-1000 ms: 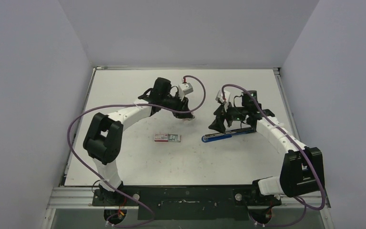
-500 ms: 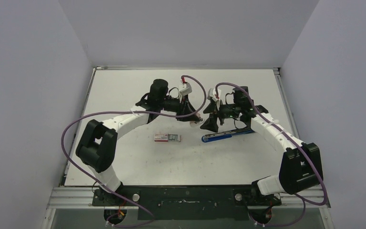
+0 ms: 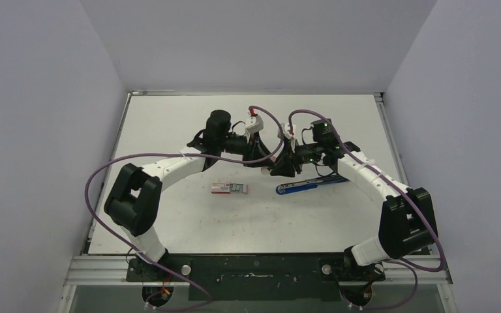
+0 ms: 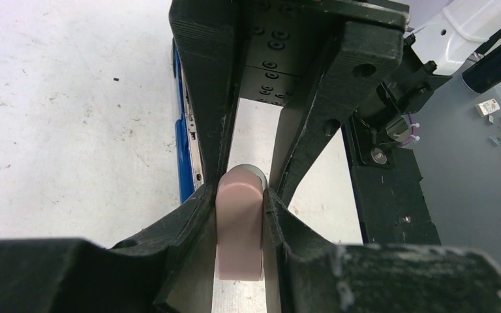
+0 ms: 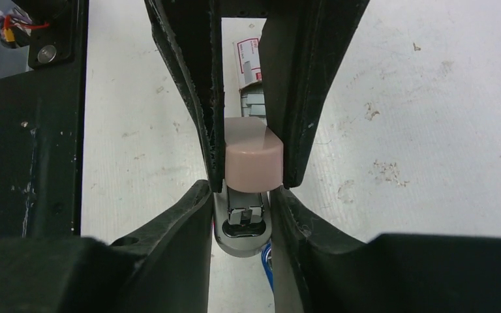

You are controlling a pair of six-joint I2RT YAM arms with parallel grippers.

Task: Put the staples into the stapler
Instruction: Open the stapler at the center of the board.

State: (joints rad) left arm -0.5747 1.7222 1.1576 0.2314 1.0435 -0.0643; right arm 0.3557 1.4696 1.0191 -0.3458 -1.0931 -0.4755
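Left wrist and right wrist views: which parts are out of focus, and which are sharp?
Left wrist view: the left gripper blurs toward the bottom edge; the pink block is fairly sharp. Right wrist view: the right gripper blurs likewise; the pink block is sharp there too.

Your right hand (image 5: 240,190) pinches a silvery metal piece (image 5: 241,228); just above, left hand (image 5: 253,176) clamps a pink block (image 5: 253,153) touching it. Behind: staples (image 5: 253,101) w/ red-and-white box (image 5: 248,55) on tabletop (image 5: 404,98).

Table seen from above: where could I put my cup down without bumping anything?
Bare table lies along the far edge, and near, between the staple box, the stapler and the arm bases. Crowded: the middle, where the left hand and right hand meet around a pink block.
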